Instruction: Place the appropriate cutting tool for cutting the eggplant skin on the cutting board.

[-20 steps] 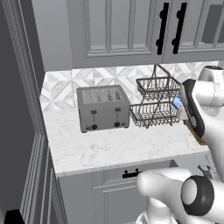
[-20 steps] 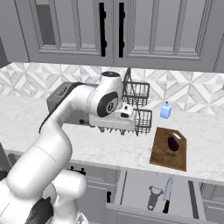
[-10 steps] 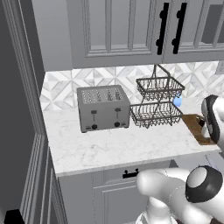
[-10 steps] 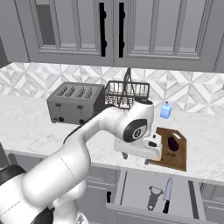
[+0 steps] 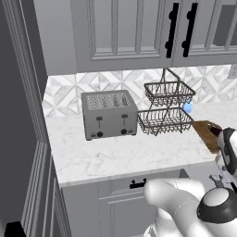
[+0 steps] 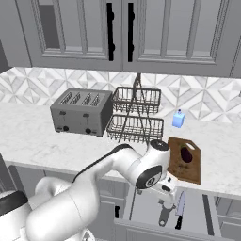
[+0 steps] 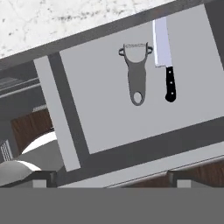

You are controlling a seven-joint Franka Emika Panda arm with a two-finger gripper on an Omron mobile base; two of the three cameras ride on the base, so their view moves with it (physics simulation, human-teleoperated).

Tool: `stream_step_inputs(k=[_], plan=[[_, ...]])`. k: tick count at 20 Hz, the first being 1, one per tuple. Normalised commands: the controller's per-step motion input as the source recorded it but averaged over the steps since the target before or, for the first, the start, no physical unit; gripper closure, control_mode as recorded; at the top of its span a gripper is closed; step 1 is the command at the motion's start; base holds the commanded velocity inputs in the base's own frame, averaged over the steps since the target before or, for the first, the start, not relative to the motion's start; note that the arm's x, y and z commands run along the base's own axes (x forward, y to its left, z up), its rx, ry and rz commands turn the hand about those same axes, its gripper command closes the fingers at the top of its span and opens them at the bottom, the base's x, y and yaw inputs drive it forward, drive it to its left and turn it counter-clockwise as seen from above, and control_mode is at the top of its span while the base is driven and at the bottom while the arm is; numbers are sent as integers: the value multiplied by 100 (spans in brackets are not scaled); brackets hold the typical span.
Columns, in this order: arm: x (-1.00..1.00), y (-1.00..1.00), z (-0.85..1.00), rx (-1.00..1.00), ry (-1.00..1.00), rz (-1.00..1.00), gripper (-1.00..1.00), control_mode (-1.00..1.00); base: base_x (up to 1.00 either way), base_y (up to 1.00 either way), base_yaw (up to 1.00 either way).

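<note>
1 white marble counter [image 6: 33,129] ran under 2 dark-handled cabinet doors [image 6: 122,28]. Below its front edge 1 drawer [image 7: 131,92] stood pulled out, and the arm [image 6: 117,172] bent down over it. On the counter stood 1 grey toaster [image 6: 82,112] with 4 slots, toward the left end, and just to its right 1 wire basket [image 6: 135,115] of 2 tiers. Right of the basket lay 1 board [image 6: 184,161], its near end reaching the counter's front edge, and 1 eggplant [image 6: 186,153] lay on the board's far half. Behind the board, near the back wall, stood 1 small blue bottle [image 6: 178,118].

Inside the drawer lay 2 tools side by side, close together: 1 grey peeler [image 7: 136,74] and 1 knife [image 7: 165,57] with a black handle, both near the drawer's middle in the hand view.

In the left base view the board [image 5: 207,132] was cut off by the arm and the picture's right edge, and the bottle [image 5: 187,107] was partly hidden behind the basket [image 5: 166,109]. The gripper [image 6: 165,190] hung above the drawer, over the peeler [image 6: 165,211] and beside the knife [image 6: 180,209]; its fingers were spread far apart.
</note>
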Motion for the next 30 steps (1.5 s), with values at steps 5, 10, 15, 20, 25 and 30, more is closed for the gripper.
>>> stream_step_inputs(k=[5, 10, 15, 20, 25, 30], plan=[[1, -14, -49, 0, -1, -3, -100, -100, 0, 0, 0], [1, -13, -45, -1, 0, 0, -100, -100, 0, 0, 0], [17, -4, -22, -4, 0, 0, -100, -100, 0, 0, 0], [-2, -21, -34, -11, 0, 0, -100, -100, 0, 0, 0], [-2, -26, -33, -14, 0, 0, -100, -100, 0, 0, 0], [-2, -27, -15, -3, 0, 0, -100, -100, 0, 0, 0]])
